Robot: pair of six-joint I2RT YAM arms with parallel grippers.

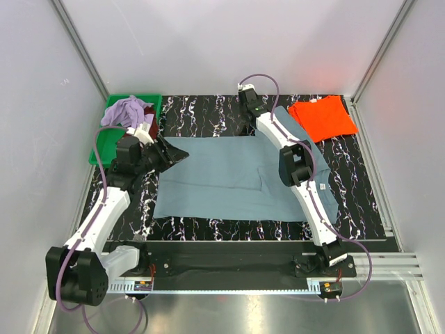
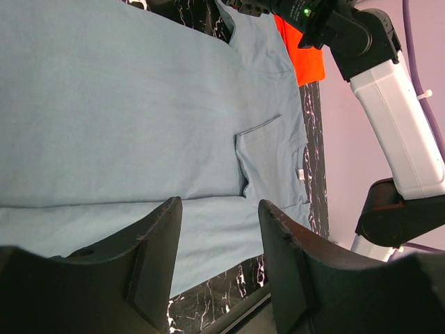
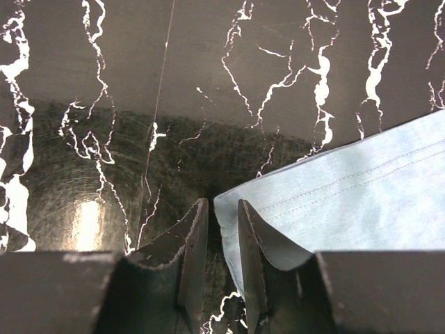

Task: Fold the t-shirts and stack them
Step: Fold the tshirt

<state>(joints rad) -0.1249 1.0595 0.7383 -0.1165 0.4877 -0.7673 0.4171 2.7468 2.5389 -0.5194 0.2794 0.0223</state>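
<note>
Starting at the left, a green plastic tray point(image 1: 104, 147) holds a crumpled lavender cloth t-shirt point(image 1: 125, 110). Just beside it, the left tool point(image 2: 220, 205) hovers over the left edge of the dusty blue-grey short-sleeved t-shirt point(image 1: 222, 181), which is spread flat on the black white-veined desk point(image 1: 208, 108). Its jaws are wide and hold nothing. At the shirt's far corner the right tool point(image 3: 222, 203) stands narrow around the hem; whether it pinches cannot be told. A folded bright orange t-shirt point(image 1: 323, 117) lies far right.

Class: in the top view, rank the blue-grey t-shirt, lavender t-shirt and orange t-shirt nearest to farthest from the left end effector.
1. blue-grey t-shirt, at the left end effector
2. lavender t-shirt, in far-left tray
3. orange t-shirt, far right
</note>
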